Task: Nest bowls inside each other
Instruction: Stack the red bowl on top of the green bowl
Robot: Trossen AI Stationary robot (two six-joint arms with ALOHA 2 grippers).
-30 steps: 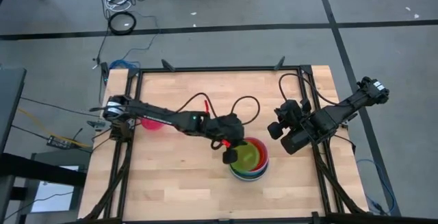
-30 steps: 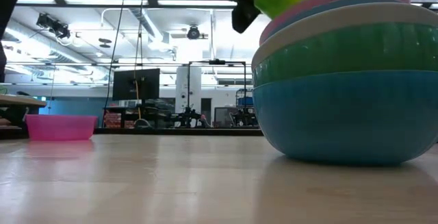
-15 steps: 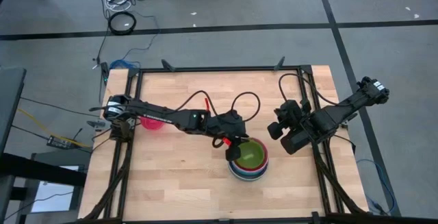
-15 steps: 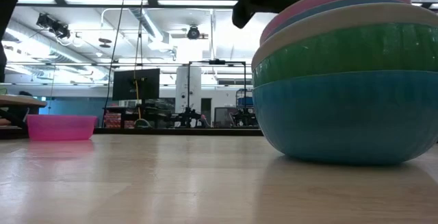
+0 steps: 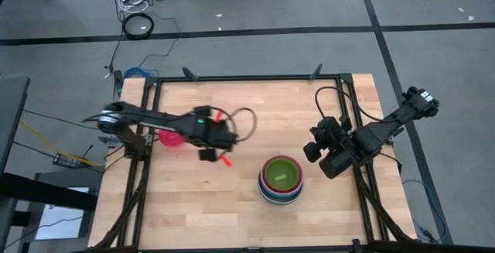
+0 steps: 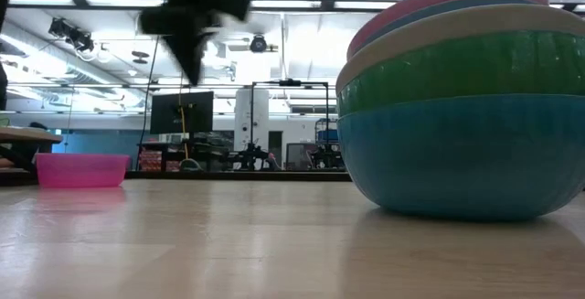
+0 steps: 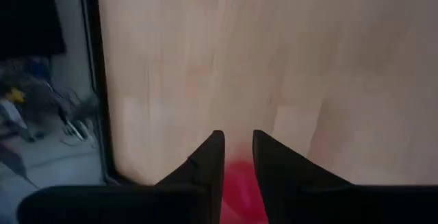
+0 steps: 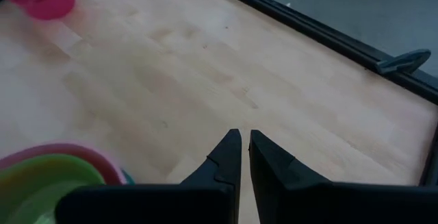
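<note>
A stack of nested bowls (image 5: 281, 180) stands on the table right of centre, blue outermost (image 6: 466, 157) and a lime bowl (image 5: 281, 173) innermost. A single pink bowl (image 5: 168, 138) rests on its base near the table's left edge. It also shows in the low view as the pink bowl (image 6: 80, 169). My left gripper (image 5: 210, 155) hovers between the pink bowl and the stack, open and with nothing between its fingers (image 7: 213, 157). My right gripper (image 5: 315, 154) waits shut above the table, right of the stack.
A dark metal frame (image 5: 247, 77) runs along the table's edges. Bare wood lies between the pink bowl and the stack, and along the near edge. Cables (image 5: 255, 117) loop off the left arm above the table's middle.
My left gripper has let go of the lime bowl, which was tilted on the stack's rim and now lies level inside it. The gripper has then swung away toward the table's left, toward the pink bowl, tipping to point more steeply down.
</note>
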